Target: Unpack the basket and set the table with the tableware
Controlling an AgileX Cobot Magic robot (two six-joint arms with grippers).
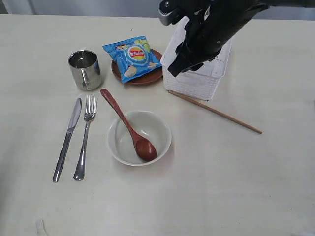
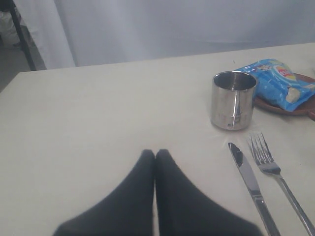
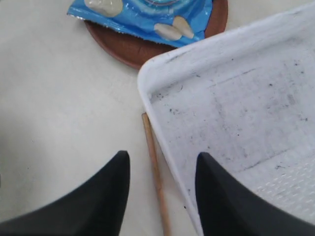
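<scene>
Right gripper (image 3: 161, 169) partly open above table (image 3: 59, 98); chopstick (image 3: 151, 147) end sits below its fingers (image 3: 110, 196), just beside basket (image 3: 236, 123) corner. Left gripper (image 2: 155, 155) pressed together.

Right arm (image 1: 211, 27) slants down from the upper right, right gripper (image 3: 162, 158) partly open and holding nothing. Left gripper (image 2: 155, 155) is pinched closed, tips touching.

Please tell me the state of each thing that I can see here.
basket: upright, looks empty
cup: upright
bowl: upright
spoon: head in bowl
chip bag: lying on plate
knife: lying flat
fork: flat beside knife
chopsticks: flat beside basket
left fingers: shut, empty
right fingers: open, empty
</scene>
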